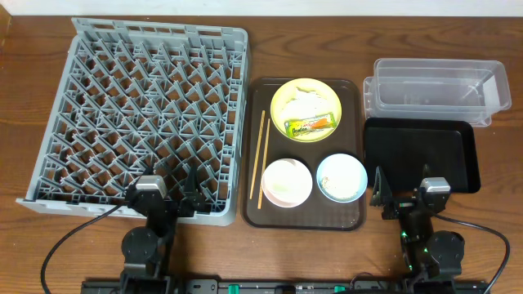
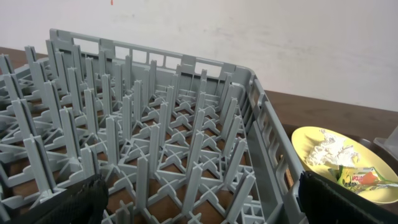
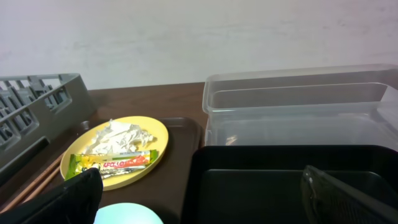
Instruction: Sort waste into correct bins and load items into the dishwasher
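The yellow plate (image 1: 306,109) sits at the back of the brown serving tray (image 1: 353,219) and holds the green-and-orange wrapper (image 1: 311,124) and crumpled white paper (image 1: 304,102). The pink-white bowl (image 1: 287,181), light blue bowl (image 1: 341,177) and two chopsticks (image 1: 262,157) also lie on the tray. The grey dish rack (image 1: 139,114) is at the left. The clear tub (image 1: 437,90) and black tray (image 1: 421,153) are at the right. My left gripper (image 1: 167,194) is open over the rack's near edge. My right gripper (image 1: 404,194) is open at the black tray's near edge. The white cup is not visible.
The plate (image 3: 121,149) with the wrapper (image 3: 111,163) shows in the right wrist view, with the clear tub (image 3: 298,109) behind the black tray (image 3: 261,180). The rack's pegs (image 2: 155,143) fill the left wrist view. Both arm bases stand at the table's front edge.
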